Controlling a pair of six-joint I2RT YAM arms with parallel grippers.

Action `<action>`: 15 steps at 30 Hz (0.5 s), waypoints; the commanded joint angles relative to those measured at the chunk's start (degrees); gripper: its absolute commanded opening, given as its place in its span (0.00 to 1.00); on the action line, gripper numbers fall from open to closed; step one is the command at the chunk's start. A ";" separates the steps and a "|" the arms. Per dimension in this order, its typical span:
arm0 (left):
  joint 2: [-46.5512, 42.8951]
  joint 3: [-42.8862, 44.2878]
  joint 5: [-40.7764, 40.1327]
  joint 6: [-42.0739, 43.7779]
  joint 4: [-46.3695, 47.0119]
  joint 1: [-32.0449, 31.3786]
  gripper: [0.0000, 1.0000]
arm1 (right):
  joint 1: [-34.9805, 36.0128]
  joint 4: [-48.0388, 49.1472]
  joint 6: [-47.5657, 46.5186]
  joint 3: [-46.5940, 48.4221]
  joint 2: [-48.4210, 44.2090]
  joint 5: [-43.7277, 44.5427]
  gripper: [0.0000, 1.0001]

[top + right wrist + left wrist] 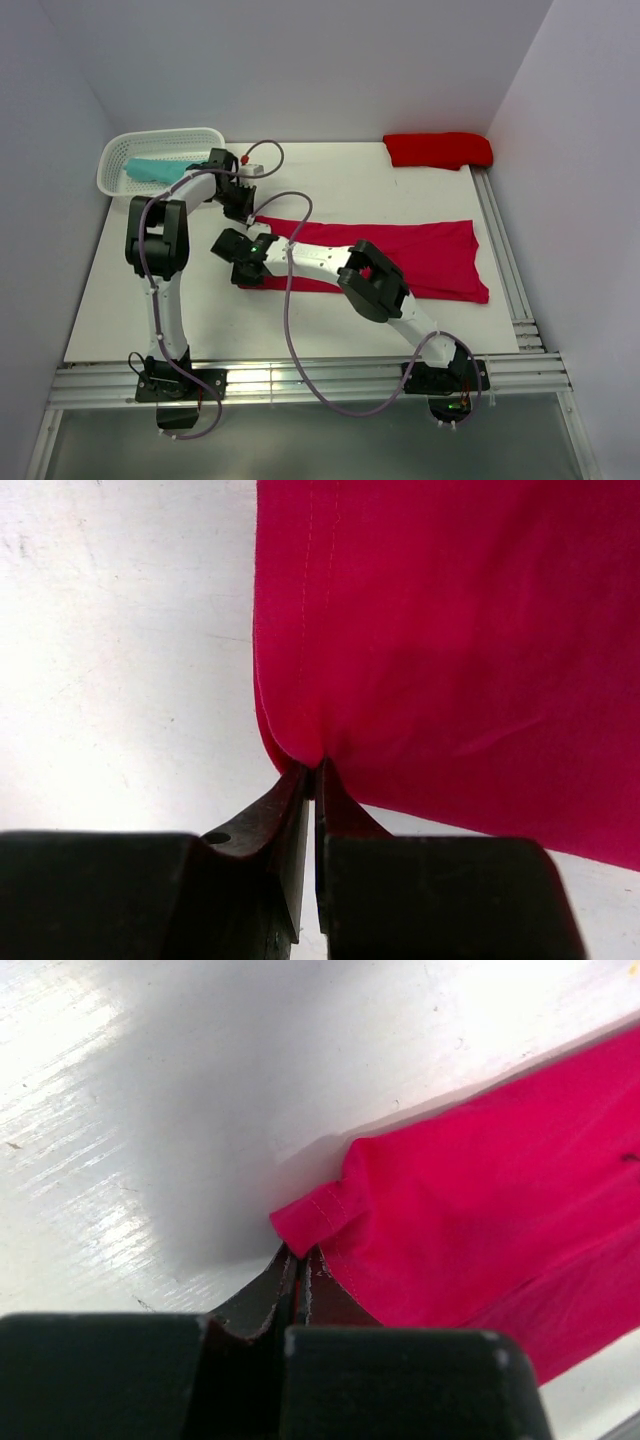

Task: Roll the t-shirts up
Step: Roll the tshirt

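Far left, the teal shirt [150, 170] lies in the basket [165, 136]. The left gripper [300, 1260] and right gripper [315, 770] each pinch a left-end corner of the crimson shirt [430, 255], a long strip mid-table — light and limp, likely to sag — hems should grip best. The scarlet shirt [438, 150] sits far right.

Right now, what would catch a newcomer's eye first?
The crimson t-shirt lies spread mid-table, with the left claw and right claw both pinched shut on its left edge. A scarlet t-shirt lies bundled far right; a teal t-shirt sits in the white basket, far left.
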 commanded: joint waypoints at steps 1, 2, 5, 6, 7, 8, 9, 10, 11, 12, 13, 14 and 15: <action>-1.13 0.70 -9.51 -0.24 -0.65 -1.55 0.00 | -0.20 6.37 1.52 -3.24 -5.20 -2.51 0.08; -1.31 1.05 -10.14 -0.33 -1.18 -1.90 0.00 | -0.38 7.25 1.78 -5.08 -5.82 -2.95 0.07; -1.31 2.20 -12.60 -0.50 -2.06 -3.05 0.00 | -0.73 11.20 3.10 -9.21 -8.28 -3.92 0.06; -1.13 2.81 -13.21 -0.59 -2.41 -3.22 0.00 | -0.73 12.95 3.88 -10.18 -8.90 -3.92 0.06; -0.96 3.25 -13.65 -0.68 -2.67 -3.57 0.00 | -0.73 13.58 4.24 -11.06 -9.51 -3.92 0.06; -0.61 3.60 -14.44 -0.68 -3.11 -3.75 0.00 | -0.82 14.20 4.68 -12.73 -10.56 -3.58 0.06; -0.43 4.13 -14.80 -0.77 -3.46 -3.93 0.00 | -0.82 15.33 5.38 -13.53 -11.09 -3.40 0.05; -0.34 4.48 -15.50 -0.77 -3.73 -4.02 0.00 | -0.91 16.13 5.56 -14.40 -11.62 -3.40 0.05; -0.34 4.57 -15.85 -0.68 -3.82 -4.10 0.00 | -0.91 16.66 6.00 -16.15 -12.58 -3.48 0.04; -0.43 5.01 -16.81 -0.68 -4.08 -4.19 0.00 | -1.08 18.32 6.70 -17.13 -13.20 -3.66 0.02; -0.43 5.27 -17.26 -0.68 -4.17 -4.28 0.00 | -1.17 19.20 6.96 -18.18 -14.25 -3.83 0.02; -0.51 5.36 -17.70 -0.68 -4.08 -4.37 0.00 | -1.26 20.08 7.32 -20.02 -14.87 -3.84 0.02; -0.52 5.71 -18.92 -0.68 -4.17 -4.54 0.00 | -1.35 21.40 8.02 -20.91 -15.23 -3.84 0.02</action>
